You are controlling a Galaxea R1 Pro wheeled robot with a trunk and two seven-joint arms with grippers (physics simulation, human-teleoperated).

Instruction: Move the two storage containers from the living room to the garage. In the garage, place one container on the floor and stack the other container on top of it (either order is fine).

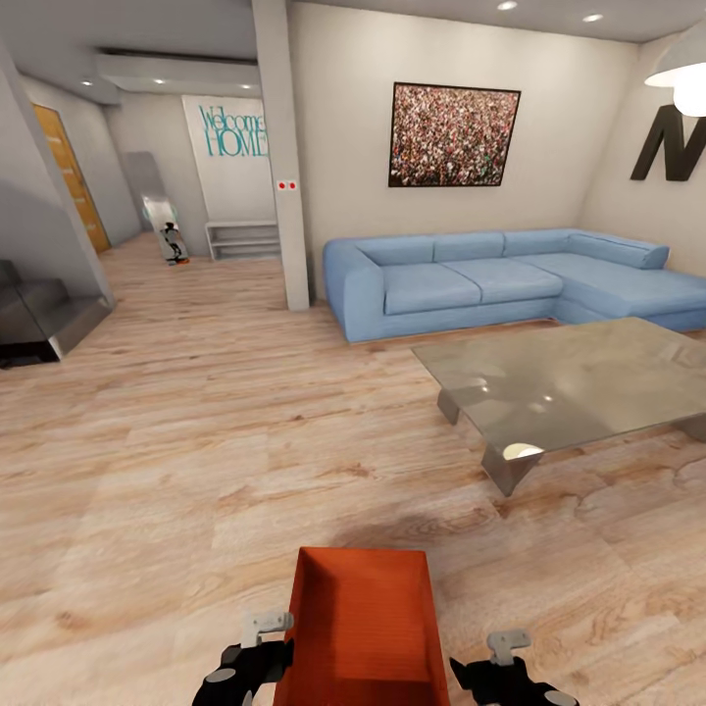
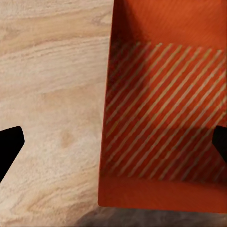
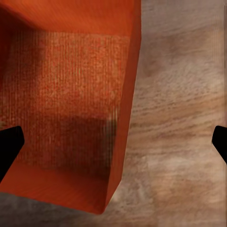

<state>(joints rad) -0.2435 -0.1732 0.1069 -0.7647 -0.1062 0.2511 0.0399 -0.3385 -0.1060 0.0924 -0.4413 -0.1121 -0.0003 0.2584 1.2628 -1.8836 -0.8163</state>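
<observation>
1. far left, head view: a dark staircase point(image 1: 39, 319) stands against the wall, with an orange-brown door point(image 1: 71, 176) behind it.
2. left gripper point(image 1: 250, 659): positioned at the bottom edge of the head view, just beside the left wall of the storage container point(image 1: 363, 628). in the left wrist view its fingers point(image 2: 9, 149) are spread wide, one tip outside the container's wall over the wood floor point(image 1: 196, 441) and the other over the container interior. whether they touch the wall cannot be told.
3. storage container: orange-red, lidless, empty, located at bottom centre of the head view between both grippers, in the living room. whether it rests on the floor or is lifted cannot be told.
4. right gripper point(image 1: 510, 667): positioned just beside the container's right wall. in the right wrist view its fingers point(image 3: 9, 149) are also spread apart, straddling that wall.
5. centre right: a grey glass coffee table point(image 1: 569, 387) stands on the floor.
6. rear right: a light-blue sofa point(image 1: 490, 279) sits below a framed crowd picture point(image 1: 454, 134).
</observation>
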